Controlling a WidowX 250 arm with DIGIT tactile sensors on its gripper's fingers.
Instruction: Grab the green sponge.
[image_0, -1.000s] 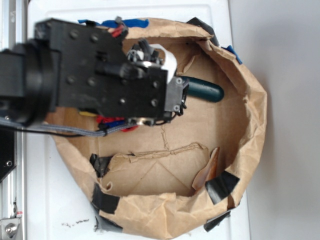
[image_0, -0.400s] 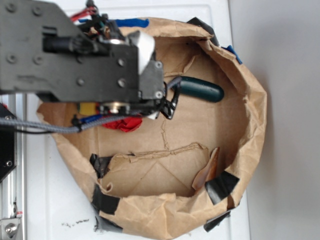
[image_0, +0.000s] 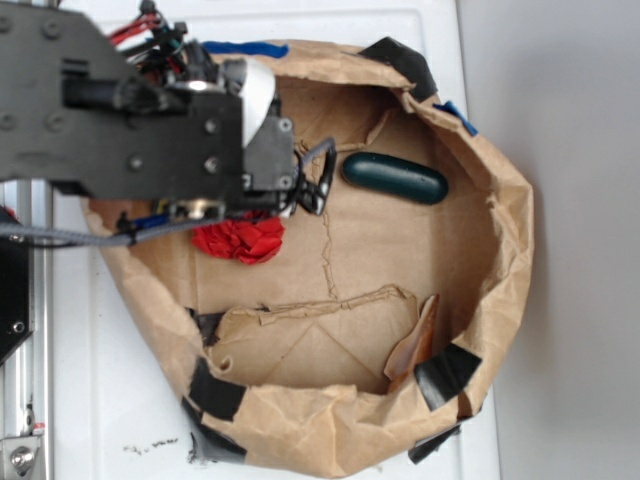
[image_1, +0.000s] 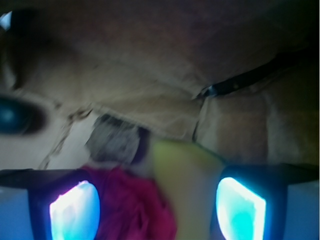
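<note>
Your end effector (image_1: 157, 210) is spread apart over one green sponge (image_1: 187, 180) and one red cloth (image_1: 135, 205). Only your wrist view shows the sponge; the exterior view adds one dark green capsule (image_0: 394, 178).

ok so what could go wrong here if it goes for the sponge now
1. In the wrist view the red cloth lies between the open fingers right beside the yellow sponge, so closing may pinch cloth along with it, or instead of it.
2. The sponge sits nearer one finger than the other, so the grip could land off-centre and slip.
3. The crumpled paper bag wall is close by; the arm could snag it.
</note>
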